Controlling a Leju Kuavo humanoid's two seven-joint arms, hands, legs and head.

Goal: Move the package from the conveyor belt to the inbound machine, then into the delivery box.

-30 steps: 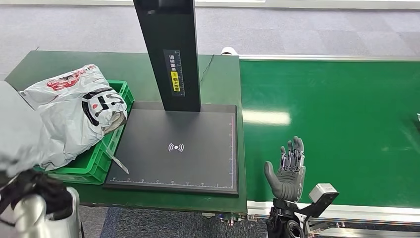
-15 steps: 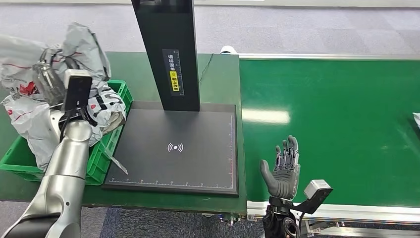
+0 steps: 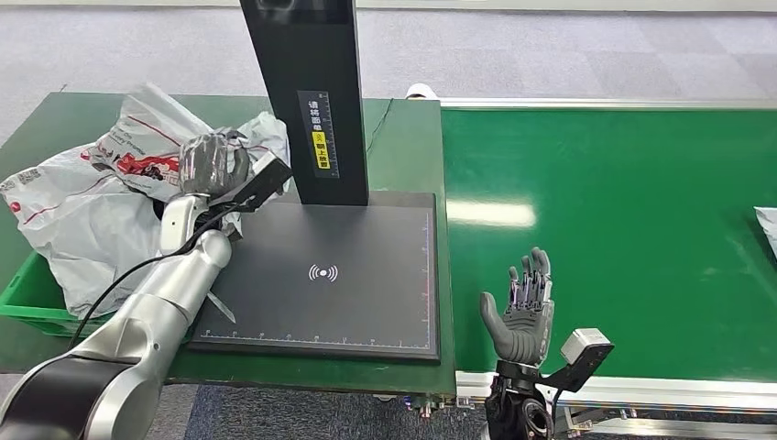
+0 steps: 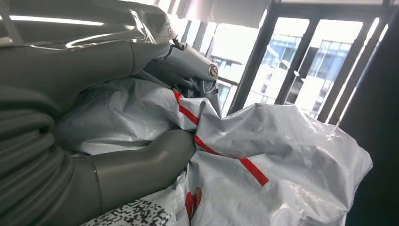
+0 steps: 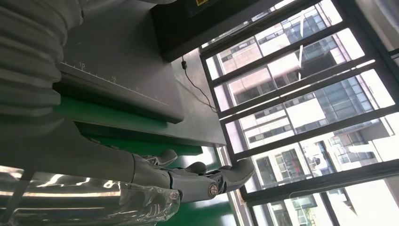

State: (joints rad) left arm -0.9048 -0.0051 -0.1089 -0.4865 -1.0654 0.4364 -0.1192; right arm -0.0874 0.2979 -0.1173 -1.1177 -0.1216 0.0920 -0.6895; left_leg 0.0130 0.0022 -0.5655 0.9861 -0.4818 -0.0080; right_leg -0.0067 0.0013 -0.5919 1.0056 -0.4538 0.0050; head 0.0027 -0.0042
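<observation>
Package (image 3: 101, 202), a crumpled grey-white plastic bag with red markings, is being grasped by the left hand (image 3: 213, 163), fingers clenched into the plastic, over the green delivery box (image 3: 27, 298) just beside the black inbound machine (image 3: 366, 275). The right hand (image 3: 522, 316) is being held upright over the near edge of the green conveyor belt (image 3: 623, 211), fingers released and apart, nothing being held.
</observation>
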